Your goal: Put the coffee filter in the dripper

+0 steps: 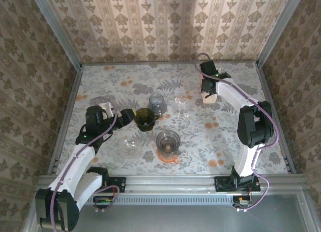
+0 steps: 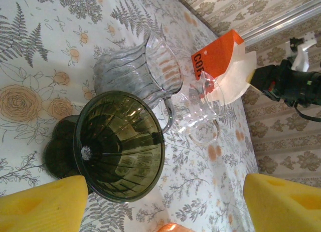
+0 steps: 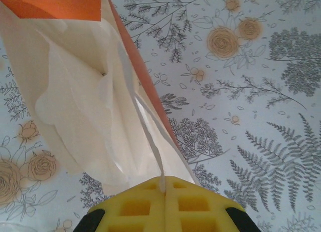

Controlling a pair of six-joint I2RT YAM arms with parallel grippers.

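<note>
A stack of white coffee filters (image 3: 85, 106) sticks out of an orange box (image 3: 50, 4) at the back right of the table. My right gripper (image 3: 163, 186) is shut on the thin edge of one coffee filter (image 3: 150, 142), which runs up from between the yellow fingers. From above, the right gripper (image 1: 206, 93) sits right at the box (image 1: 213, 96). A dark green dripper (image 2: 120, 144) stands upright just ahead of my left gripper (image 2: 163, 207), which is open, its left finger (image 2: 42, 204) beside the dripper's rim. In the top view the dripper (image 1: 144, 118) is left of centre.
A grey ribbed jug (image 2: 135, 74) and a clear glass cup (image 2: 200, 106) stand behind the green dripper. A grey dripper on an orange base (image 1: 167, 142) and a clear glass piece (image 1: 131, 141) sit nearer the front. Patterned walls close in the flowered table (image 1: 225, 137).
</note>
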